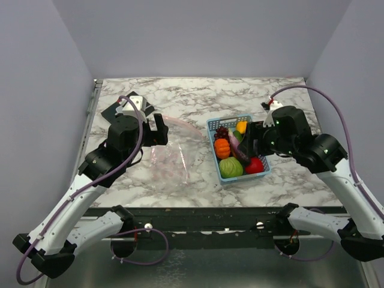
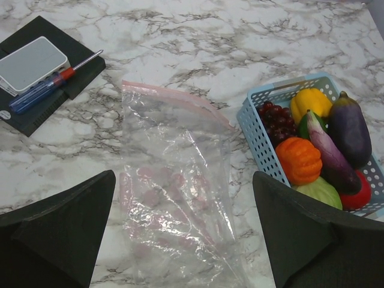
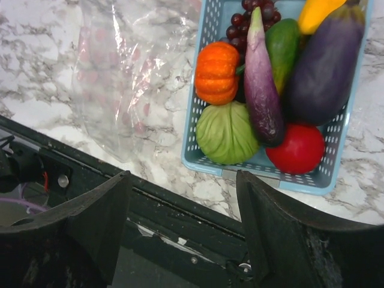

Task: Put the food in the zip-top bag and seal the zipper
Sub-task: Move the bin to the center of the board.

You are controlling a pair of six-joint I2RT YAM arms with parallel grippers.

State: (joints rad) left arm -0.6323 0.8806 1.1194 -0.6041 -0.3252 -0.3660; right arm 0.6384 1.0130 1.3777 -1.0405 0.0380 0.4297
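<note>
Overhead & wrist views of a white marble-patterned bench (image 1: 180, 96) w/ two robot arms. A clear, crinkly plastic zip-top bag (image 2: 174, 180) lay flat on the bench, just L of a light-blue slotted plastic basket (image 2: 255, 129); couldn't tell if the two touched. The bag's thin pinkish-red zipper strip (image 2: 174, 96) ran along its far edge, away from the arm bases. All the toy food sat in the basket: round orange pumpkin (image 2: 299, 159), pale green cabbage (image 3: 227, 133), red tomato (image 3: 295, 148), slim purple eggplant (image 3: 262, 90) lying across the others, fat dark-purple eggplant (image 3: 324, 60), dark red grapes (image 2: 276, 117), yellow piece (image 2: 310, 102). L pincer (image 2: 183, 198) hung above the bag, fingers spread wide, gripping nothing. R pincer (image 3: 183, 177) hung above the basket, likewise spread wide w/ nothing in it. Far L on the bench: a black pad (image 2: 39, 27) w/ a white box (image 2: 30, 63) & a red-and-blue-handled screwdriver (image 2: 45, 90) on it.
</note>
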